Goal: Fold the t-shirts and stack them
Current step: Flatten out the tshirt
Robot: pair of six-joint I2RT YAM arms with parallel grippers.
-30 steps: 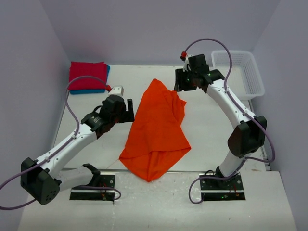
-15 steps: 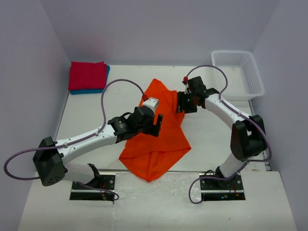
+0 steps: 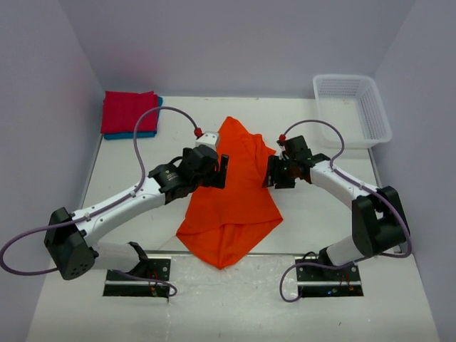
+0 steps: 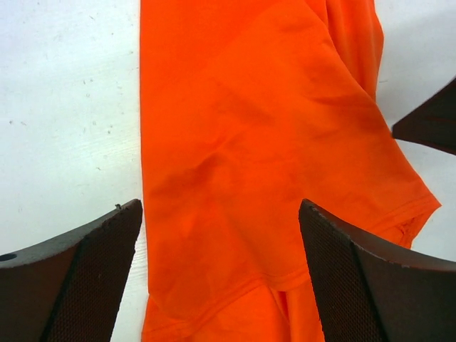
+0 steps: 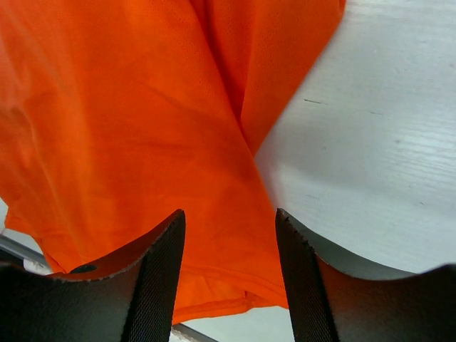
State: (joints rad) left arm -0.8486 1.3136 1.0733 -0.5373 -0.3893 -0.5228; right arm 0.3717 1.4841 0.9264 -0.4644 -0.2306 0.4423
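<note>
Crimson tee [image 3: 129,112] sits folded on the blue tee [image 3: 128,135] at the far-left corner. I take that stack as the drop target.

Left gripper [image 3: 221,171] hangs over the left edge of the orange tee [image 3: 231,206], jaws wide apart, nothing held. In its wrist view the cloth spans the gap and the straight left edge lines up with the left finger's tip.

The orange tee lies mid-table as a long, loosely doubled strip, wrinkled and wider at the near end.

Right gripper [image 3: 271,173] is over the right edge, well lower than the left one, jaws also spread and empty. In its view a fold ridge runs between the fingers, with bare table [image 3: 313,206] to the right.

My read: this is the pinch before the next fold. I'd drop both straight down, close through all layers at the edge, then lift at matched height so the cloth doesn't skew. Main risk is grabbing only the top layer.

White basket [image 3: 376,117] is far right, well apart from the work.
</note>
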